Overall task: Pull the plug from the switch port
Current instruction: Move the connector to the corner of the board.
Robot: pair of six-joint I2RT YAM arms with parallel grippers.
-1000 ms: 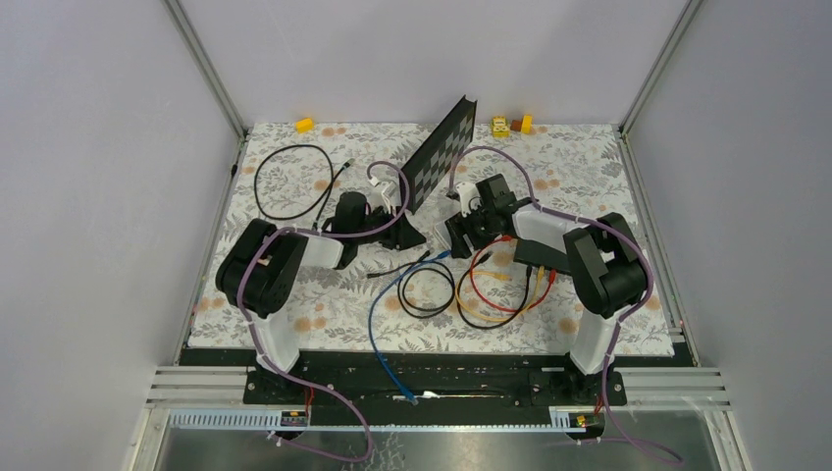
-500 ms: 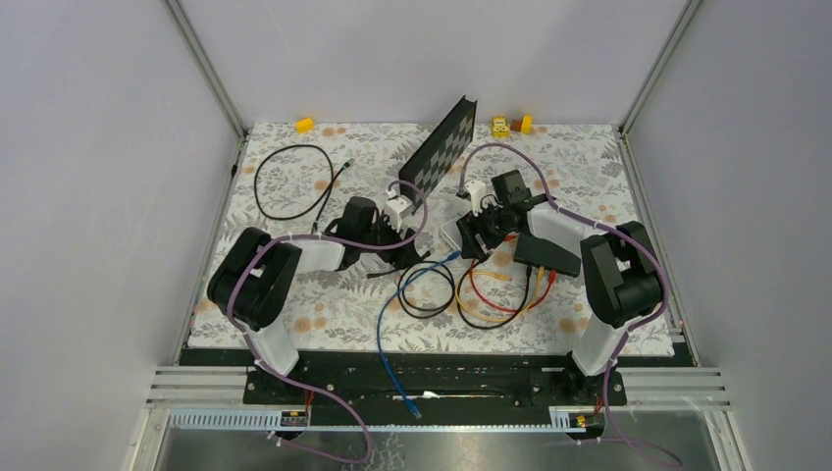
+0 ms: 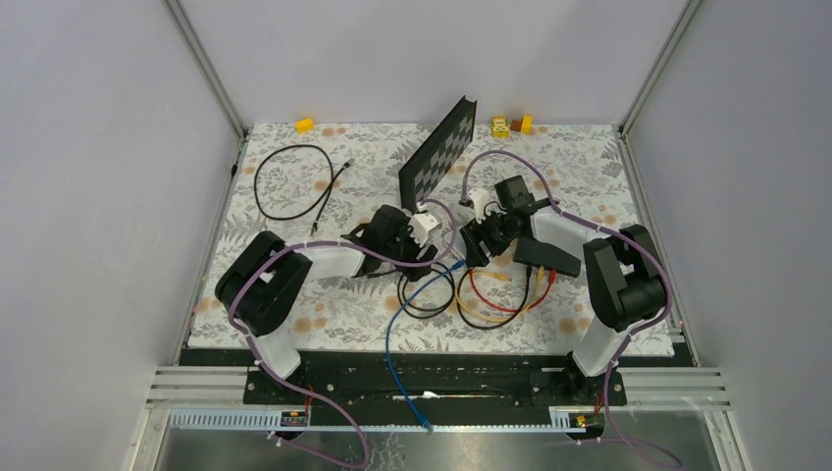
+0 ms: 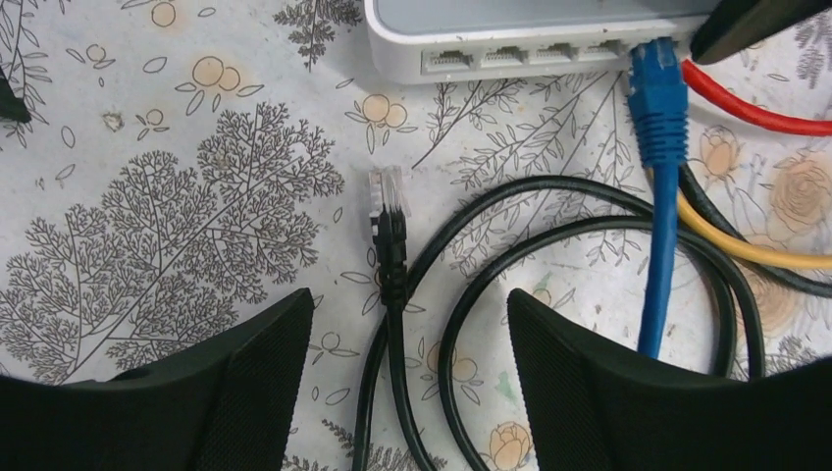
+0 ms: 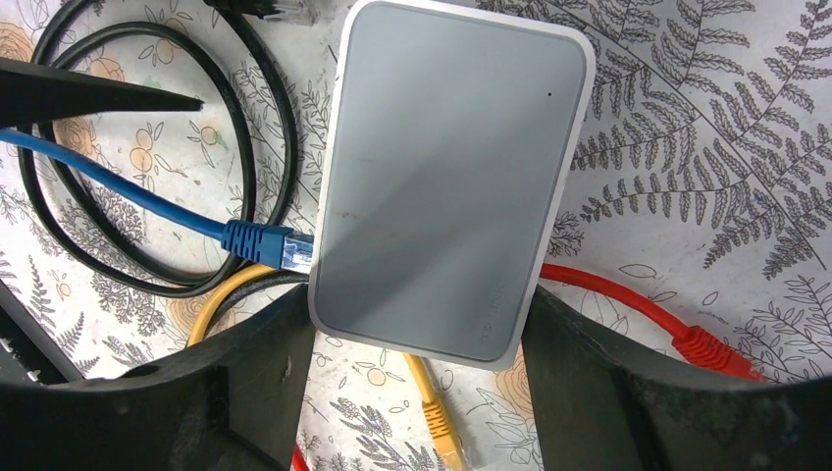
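Note:
The flat black switch [image 3: 547, 257] lies right of my right gripper [image 3: 478, 245]; yellow and red cable ends [image 3: 543, 278] reach its near edge, and I cannot tell whether they are seated. My right gripper [image 5: 420, 304] is closed on a pale grey box [image 5: 451, 177]. That box [image 4: 530, 34] has a row of sockets, with a blue plug [image 4: 655, 98] seated in one. My left gripper [image 4: 410, 324] is open over a loose black plug [image 4: 388, 201], left of the blue plug; it also shows in the top view [image 3: 432, 257].
Black cable loops [image 3: 427, 291], a red cable [image 5: 677, 329] and a loose yellow plug [image 5: 446, 437] lie around the grey box. A black checkered board [image 3: 439, 152] leans at the back. A black cable coil [image 3: 289, 182] lies at the far left. Small yellow blocks [image 3: 510, 125] sit at the back edge.
My left arm has come down and turned, bringing its gripper over the black cable near the blue plug. My right gripper has shifted slightly and now covers the pale grey box.

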